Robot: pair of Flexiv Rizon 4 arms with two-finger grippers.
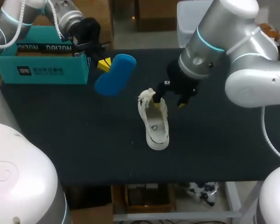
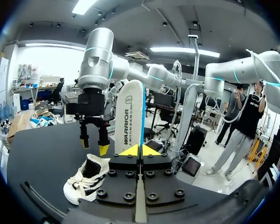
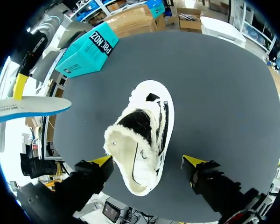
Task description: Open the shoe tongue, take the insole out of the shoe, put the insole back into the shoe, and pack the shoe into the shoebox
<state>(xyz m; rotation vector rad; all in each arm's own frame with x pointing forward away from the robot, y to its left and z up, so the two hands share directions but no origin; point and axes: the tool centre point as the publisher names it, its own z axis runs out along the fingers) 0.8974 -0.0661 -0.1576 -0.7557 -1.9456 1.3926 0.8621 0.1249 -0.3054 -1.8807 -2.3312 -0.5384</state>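
Left gripper (image 2: 140, 150): clamped narrow on one end of the insole, up in the air at the far left, just right of the shoebox!
Insole (image 1: 114, 74): out of the shoe, blue on one face and white on the other. It sticks out from the yellow tips above the table, between the box and the shoe and touching neither.
Right gripper (image 1: 168, 103): fingers spread wide and holding nothing. It hangs over the far end of the shoe, one yellow tip to each side of it.
Shoe (image 3: 142, 133): white with a fleecy lining, standing on its sole mid-table, toe to the far edge, mouth gaping under the right gripper.
Shoebox (image 1: 46, 63): teal, sitting at the far left corner, well apart from the shoe.
Table (image 1: 70, 140): black top, with only the shoe and the box on it.
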